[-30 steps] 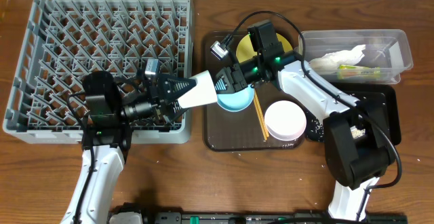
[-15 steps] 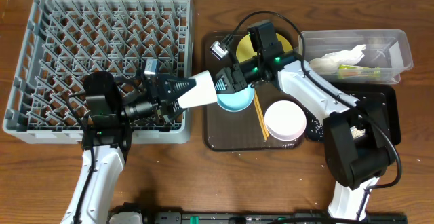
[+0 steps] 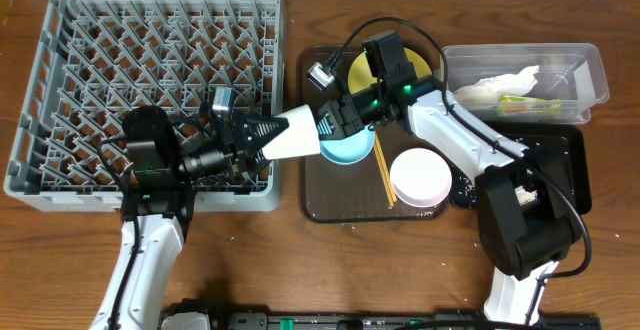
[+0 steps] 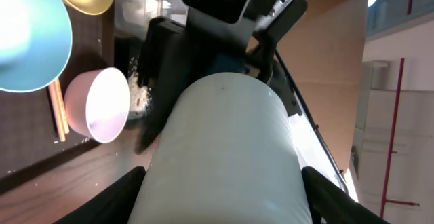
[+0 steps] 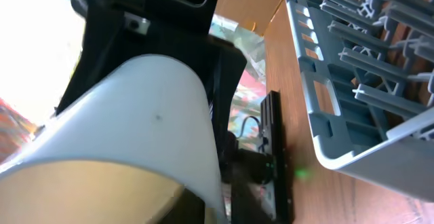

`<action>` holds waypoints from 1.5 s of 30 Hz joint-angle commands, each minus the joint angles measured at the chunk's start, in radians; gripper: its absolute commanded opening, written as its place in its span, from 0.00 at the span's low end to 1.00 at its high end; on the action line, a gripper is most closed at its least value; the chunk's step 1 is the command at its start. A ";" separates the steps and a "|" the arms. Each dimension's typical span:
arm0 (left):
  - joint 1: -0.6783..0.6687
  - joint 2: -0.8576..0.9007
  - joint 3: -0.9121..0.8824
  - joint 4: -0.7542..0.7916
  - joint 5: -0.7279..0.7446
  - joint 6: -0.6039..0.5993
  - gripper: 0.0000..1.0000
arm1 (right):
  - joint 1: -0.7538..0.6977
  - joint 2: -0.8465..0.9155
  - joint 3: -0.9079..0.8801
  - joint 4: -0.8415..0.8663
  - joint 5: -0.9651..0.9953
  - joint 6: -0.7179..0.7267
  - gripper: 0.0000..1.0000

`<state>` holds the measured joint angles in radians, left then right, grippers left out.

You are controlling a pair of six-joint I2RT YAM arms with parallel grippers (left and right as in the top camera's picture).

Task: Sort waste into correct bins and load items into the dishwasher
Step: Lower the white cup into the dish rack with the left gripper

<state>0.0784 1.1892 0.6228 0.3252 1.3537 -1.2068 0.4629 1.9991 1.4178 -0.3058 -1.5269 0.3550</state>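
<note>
The small white cup [image 3: 295,135] hangs on its side between both grippers, over the gap between the dishwasher [image 3: 30,120] and the brown tray. My left gripper [image 3: 272,133] is shut on its closed end; both black fingers [image 4: 115,197] press the cup's [image 4: 227,149] sides. My right gripper [image 3: 322,128] is at the cup's mouth, and its jaws are hidden behind the cup [image 5: 135,129]. On the tray sit a light blue bowl [image 3: 348,150], yellow plate [image 3: 362,68], white bowl [image 3: 420,175] and chopsticks [image 3: 383,175].
A clear tub [image 3: 590,70] at the back right holds a white napkin [image 3: 500,85] and a snack wrapper [image 3: 528,103]. A black tray [image 3: 570,170] lies in front of it, partly under the right arm's base. The brown tray [image 3: 320,195] edge lies right of the rack.
The left fingers have drawn in against the cup's sides. Both arms and the cup have stayed almost in place.
</note>
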 commanded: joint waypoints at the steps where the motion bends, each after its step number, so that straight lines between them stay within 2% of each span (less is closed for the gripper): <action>1: 0.005 0.000 0.007 0.024 -0.012 0.002 0.42 | 0.016 0.006 -0.001 0.011 -0.011 -0.011 0.29; 3: 0.010 0.000 0.007 0.056 -0.011 -0.004 0.37 | 0.000 0.006 -0.001 0.026 -0.010 -0.011 0.44; 7: 0.042 -0.001 0.008 0.086 -0.011 -0.034 0.35 | -0.051 0.006 -0.001 0.023 0.039 -0.011 0.74; 11: 0.095 -0.002 0.010 0.086 -0.012 -0.036 0.34 | -0.111 0.006 -0.001 -0.012 0.178 -0.011 0.88; 17: 0.161 -0.002 0.041 0.086 -0.016 -0.035 0.32 | -0.159 -0.012 0.006 -0.126 0.406 -0.052 0.99; 24: 0.201 -0.002 0.127 0.084 -0.049 -0.035 0.30 | -0.137 -0.151 0.107 -0.450 0.834 -0.205 0.99; 28: 0.215 0.000 0.184 0.069 -0.096 -0.034 0.30 | -0.099 -0.245 0.197 -0.592 1.106 -0.223 0.99; 32: 0.219 0.000 0.228 0.039 -0.149 -0.022 0.30 | -0.064 -0.326 0.233 -0.653 1.265 -0.222 0.99; 34: 0.219 0.000 0.259 -0.055 -0.173 0.038 0.30 | -0.048 -0.355 0.233 -0.660 1.302 -0.222 0.99; 37: 0.219 0.000 0.333 -0.342 -0.262 0.217 0.29 | -0.034 -0.370 0.233 -0.655 1.306 -0.222 0.99; 42: 0.190 -0.001 0.516 -0.866 -0.541 0.526 0.29 | -0.030 -0.370 0.233 -0.667 1.306 -0.222 0.99; 45: 0.141 -0.001 0.618 -1.078 -0.718 0.621 0.29 | -0.030 -0.370 0.233 -0.664 1.306 -0.222 0.99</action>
<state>0.2619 1.1942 1.1282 -0.6502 0.8810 -0.8024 0.4244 1.6234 1.6489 -0.9710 -0.2447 0.1474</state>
